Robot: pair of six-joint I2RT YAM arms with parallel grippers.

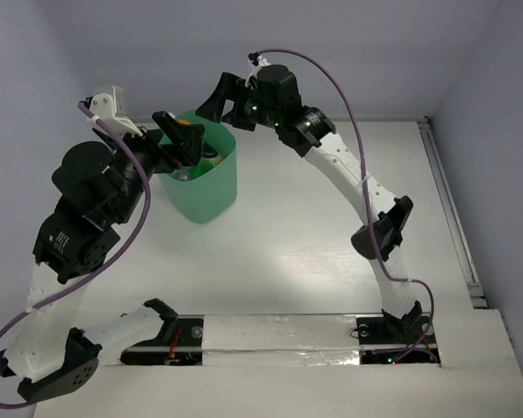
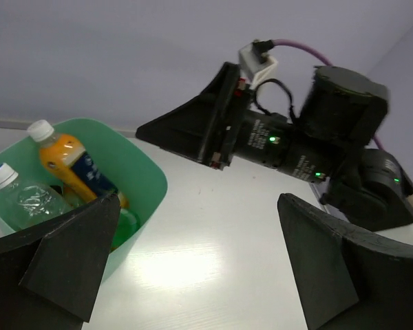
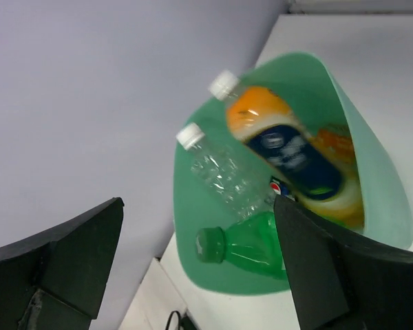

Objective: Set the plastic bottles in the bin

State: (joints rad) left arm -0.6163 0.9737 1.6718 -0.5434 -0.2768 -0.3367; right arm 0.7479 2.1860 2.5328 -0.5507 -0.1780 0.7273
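Observation:
The mint-green bin (image 1: 211,193) stands at the back left of the table with plastic bottles inside. Lying in it are an orange bottle with a dark blue label (image 3: 282,148), a clear bottle (image 3: 224,172), a green bottle (image 3: 251,244) and another orange one (image 3: 334,144). The left wrist view also shows the bin (image 2: 151,180), the labelled bottle (image 2: 72,165) and the clear bottle (image 2: 27,199). My left gripper (image 1: 181,135) hovers over the bin's left rim, open and empty (image 2: 199,265). My right gripper (image 1: 222,100) hangs above the far right rim, open and empty (image 3: 196,268).
The back wall rises just behind the bin. A metal rail (image 1: 449,209) runs along the table's right edge. A taped strip (image 1: 279,335) crosses the near edge between the arm bases. The right arm's wrist (image 2: 296,141) sits close to my left gripper.

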